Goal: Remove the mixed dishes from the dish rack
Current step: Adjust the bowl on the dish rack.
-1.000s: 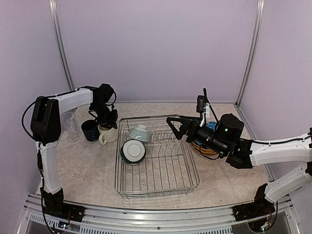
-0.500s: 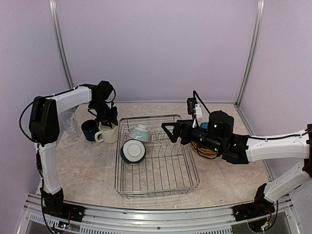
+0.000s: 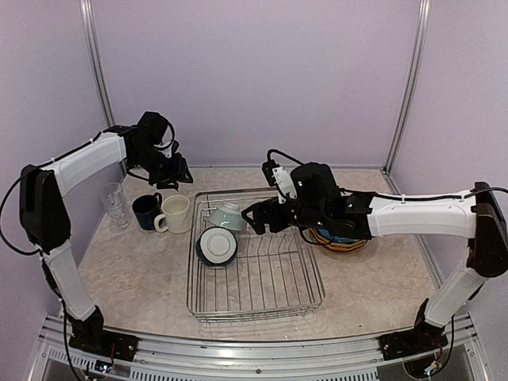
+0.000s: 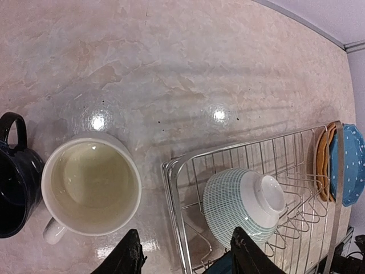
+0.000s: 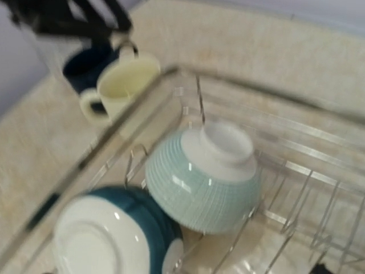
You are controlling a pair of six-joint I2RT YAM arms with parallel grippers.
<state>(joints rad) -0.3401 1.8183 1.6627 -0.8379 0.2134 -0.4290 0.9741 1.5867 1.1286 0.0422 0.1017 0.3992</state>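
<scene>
The silver wire dish rack point(image 3: 262, 295) holds a pale teal bowl point(image 3: 226, 215), bottom up, and a dark teal bowl point(image 3: 216, 245) with a white base leaning beside it. A cream mug point(image 3: 176, 213), a navy mug point(image 3: 147, 211) and clear glasses point(image 3: 115, 202) stand on the table left of the rack. Blue and yellow dotted plates point(image 3: 343, 240) lie right of it, partly hidden by my right arm. My left gripper point(image 3: 171, 171) is open and empty, above and behind the mugs. My right gripper point(image 3: 252, 220) is open, just right of the pale bowl point(image 5: 199, 177).
The left wrist view shows the cream mug point(image 4: 91, 184), the navy mug point(image 4: 11, 188), the rack's corner point(image 4: 177, 188) and the pale bowl point(image 4: 242, 205). The rack's upright prongs point(image 3: 274, 230) stand beneath my right gripper. Purple walls close the back and sides.
My left gripper has lifted off the cream mug and moved up and back left. My right gripper has swept left across the rack to the pale bowl.
</scene>
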